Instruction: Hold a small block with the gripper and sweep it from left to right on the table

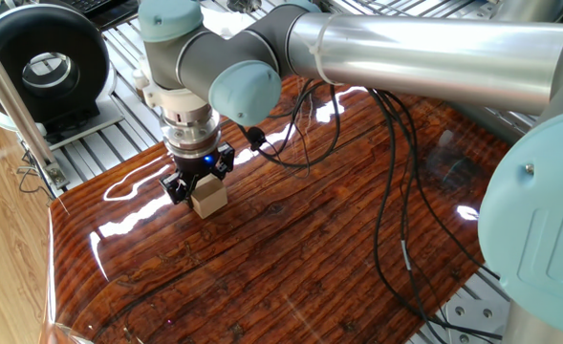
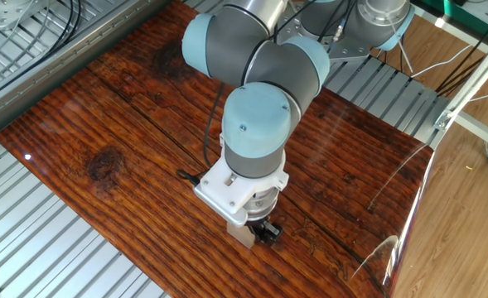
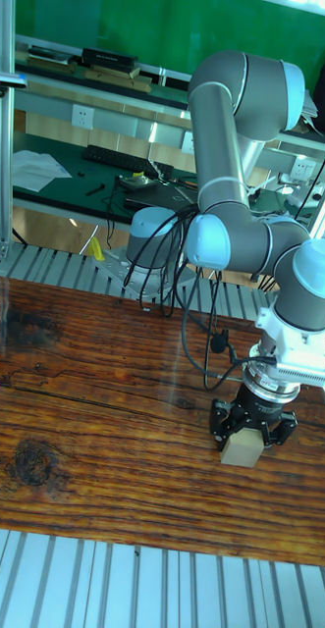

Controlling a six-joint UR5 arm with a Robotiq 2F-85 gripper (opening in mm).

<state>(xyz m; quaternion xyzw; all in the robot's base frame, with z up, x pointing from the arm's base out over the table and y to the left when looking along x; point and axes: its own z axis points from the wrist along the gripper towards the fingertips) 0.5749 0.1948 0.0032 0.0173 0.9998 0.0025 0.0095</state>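
One fixed view: claw [image 1: 202, 186] was pointing straight down near the left end of the surface [image 1: 291, 258], prongs clamped on either side of the block [image 1: 208, 197]. Block was a plain pale cube w/ its bottom face resting on the wood, about as wide as the gap btw the prongs. Small blue light glowed on the black claw body, just below the silver wrist. Black cables [image 1: 396, 210] hung off the arm [image 1: 424, 48] and trailed over the right half of the board. A round black thing [image 1: 47, 67] sat on the slat frame [image 1: 119, 105] off the far-left corner.

Other fixed view: mostly arm tbh. The big grey and light-blue joints [image 2: 256, 124] covered nearly all of the claw [image 2: 260, 234]; only a bit of black prong and a sliver of beige block [image 2: 243, 235] poked out under the white flange [image 2: 239, 190]. Couldn't judge the grip from here. It was near the lower edge of the surface [image 2: 128, 108], slats [image 2: 61, 240] just beyond.

Tall view: cleanest look. Claw [image 3: 251, 432] was upright, prongs closed onto the block [image 3: 242, 449], which sat flat on the surface [image 3: 93, 432] towards its right side in this pic. Cable [image 3: 196, 348] looped down behind the wrist. A dark knot [image 3: 36, 466] showed in the grain well off to the left.
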